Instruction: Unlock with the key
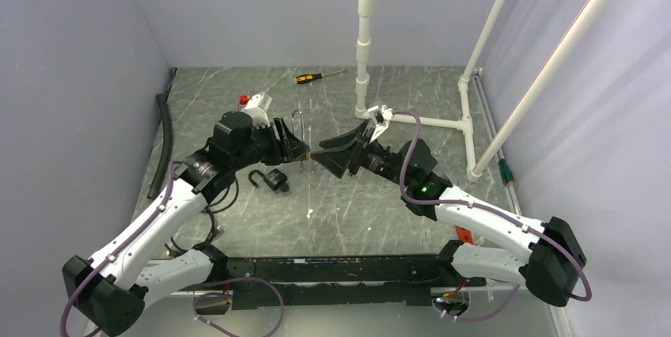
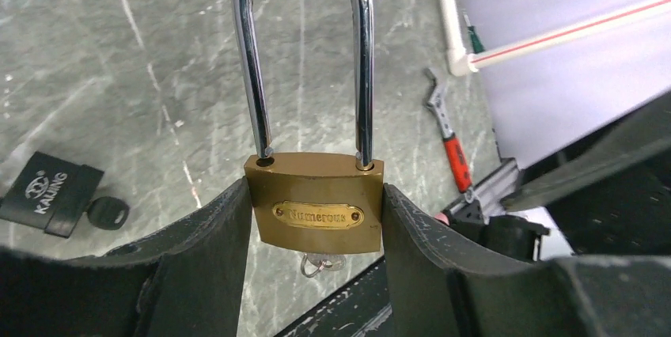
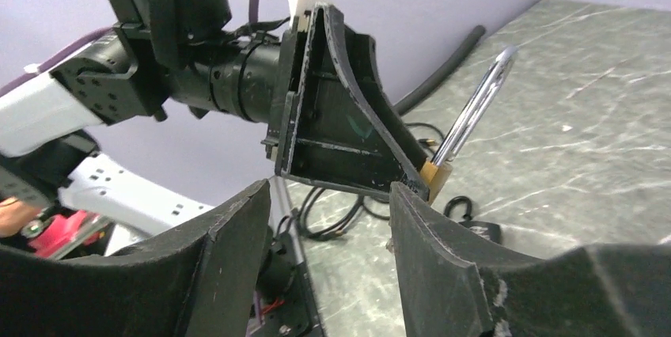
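Black padlock (image 1: pixel 274 179) lies on bench (image 1: pixel 356 210) mid-left, screwdriver (image 1: pixel 310 77) far back. Left fingers (image 2: pixel 214 258) clamp brass padlock (image 2: pixel 314 202) aloft, shackle up, key (image 2: pixel 316 264) beneath. Right fingers (image 3: pixel 229 250) spread, empty, facing it

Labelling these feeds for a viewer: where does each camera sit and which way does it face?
Top external: above and behind the bases, looking down on the table; both arms whole, left claw facing right claw.
Left wrist: on the left arm, looking along its fingers at the brass padlock they clamp.
Right wrist: on the right arm, looking past its own open fingers at the left claw.
Both wrist views share the brass padlock; top and left wrist share the black padlock.
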`<state>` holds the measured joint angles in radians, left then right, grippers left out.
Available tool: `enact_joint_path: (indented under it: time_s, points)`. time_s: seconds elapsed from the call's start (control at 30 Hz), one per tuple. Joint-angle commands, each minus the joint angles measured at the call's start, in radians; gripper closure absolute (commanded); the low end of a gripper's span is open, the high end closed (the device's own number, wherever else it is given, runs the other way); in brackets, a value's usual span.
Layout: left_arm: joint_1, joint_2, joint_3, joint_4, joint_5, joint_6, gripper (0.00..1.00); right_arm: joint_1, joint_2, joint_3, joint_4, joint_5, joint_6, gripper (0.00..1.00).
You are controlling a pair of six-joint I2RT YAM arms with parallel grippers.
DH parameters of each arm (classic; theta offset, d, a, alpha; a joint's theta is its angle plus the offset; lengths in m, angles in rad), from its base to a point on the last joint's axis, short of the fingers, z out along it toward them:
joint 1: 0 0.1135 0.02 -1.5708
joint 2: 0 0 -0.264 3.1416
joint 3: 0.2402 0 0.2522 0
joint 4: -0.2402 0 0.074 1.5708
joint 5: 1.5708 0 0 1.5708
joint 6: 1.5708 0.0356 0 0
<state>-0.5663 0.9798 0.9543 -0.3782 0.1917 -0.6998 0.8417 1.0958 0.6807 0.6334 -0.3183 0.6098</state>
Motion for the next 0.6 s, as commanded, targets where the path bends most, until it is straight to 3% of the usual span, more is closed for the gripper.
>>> enact_joint_path:
  time_s: [0.0,0.3,0.57]
  points:
    - [-0.003,0.017,0.089,0.059,-0.073,-0.023,1.00,0.011,-0.012,0.043,-0.085,0.112,-0.083,0.41]
    - [-0.003,0.014,0.029,0.136,-0.152,-0.120,1.00,0.099,0.019,0.053,-0.143,0.341,-0.133,0.39]
    - [-0.002,0.041,0.040,0.105,-0.174,-0.211,1.00,0.189,0.060,0.064,-0.147,0.513,-0.195,0.18]
